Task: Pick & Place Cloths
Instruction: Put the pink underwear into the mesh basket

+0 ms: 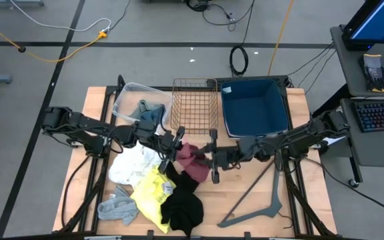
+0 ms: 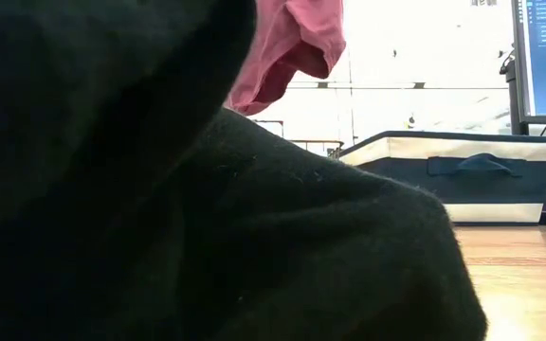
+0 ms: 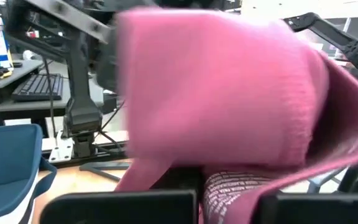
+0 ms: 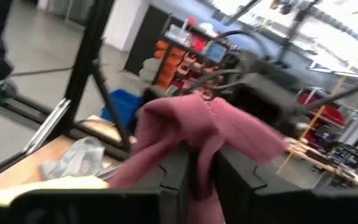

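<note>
- High view: the left gripper [image 1: 177, 148] and the right gripper [image 1: 211, 159] both pinch the maroon cloth [image 1: 191, 159], held up mid-table.
- Below it lie the black cloth [image 1: 182, 208], yellow cloth [image 1: 153, 193], white cloth [image 1: 133, 165] and grey cloth [image 1: 117, 209].
- The teal-blue cloth [image 1: 150, 113] sits in the clear bin [image 1: 127, 93].

The wooden table [image 1: 312, 193] carries a clear bin [image 1: 131, 100], wire basket [image 1: 193, 103], blue bin [image 1: 253, 107], grey hanger [image 1: 262, 197] and loose cloths [image 1: 153, 193].
</note>
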You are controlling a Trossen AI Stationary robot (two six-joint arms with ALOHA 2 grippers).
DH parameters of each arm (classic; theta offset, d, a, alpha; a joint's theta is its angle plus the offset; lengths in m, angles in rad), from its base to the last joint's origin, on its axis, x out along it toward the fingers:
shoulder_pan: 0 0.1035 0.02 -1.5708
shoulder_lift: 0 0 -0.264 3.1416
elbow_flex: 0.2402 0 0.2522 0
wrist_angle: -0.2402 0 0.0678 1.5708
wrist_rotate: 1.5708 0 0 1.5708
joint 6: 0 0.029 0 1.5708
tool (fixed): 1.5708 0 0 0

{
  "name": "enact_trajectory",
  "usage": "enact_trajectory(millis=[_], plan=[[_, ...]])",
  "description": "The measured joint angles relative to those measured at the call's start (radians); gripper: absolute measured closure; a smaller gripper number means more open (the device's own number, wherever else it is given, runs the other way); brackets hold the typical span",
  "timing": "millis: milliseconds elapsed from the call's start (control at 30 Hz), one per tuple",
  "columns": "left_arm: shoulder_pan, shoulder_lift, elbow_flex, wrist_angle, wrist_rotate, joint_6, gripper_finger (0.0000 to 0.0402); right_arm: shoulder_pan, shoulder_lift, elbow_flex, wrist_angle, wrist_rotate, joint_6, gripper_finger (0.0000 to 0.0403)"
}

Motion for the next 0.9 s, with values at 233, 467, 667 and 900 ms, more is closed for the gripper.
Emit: enact_trajectory(millis=[233, 467, 667, 900], plan=[[0.019, 0.0, 0.0, 0.0, -0.001, -0.001, 0.0399, 0.088, 0.0, 0.0, -0.106, 0.17, -0.066, 0.027], [0.044, 0.0, 0.007, 0.0, -0.001, -0.002, 0.04, 0.171, 0.0, 0.0, -0.213, 0.332, -0.094, 0.0217], [0.069, 0.0, 0.047, -0.011, 0.006, 0.018, 0.04, 0.243, 0.0, 0.0, -0.312, 0.495, -0.049, 0.0185], [0.109, 0.0, 0.114, -0.032, 0.029, 0.027, 0.0401, 0.322, 0.0, 0.0, -0.44, 0.667, 0.021, 0.0159]])
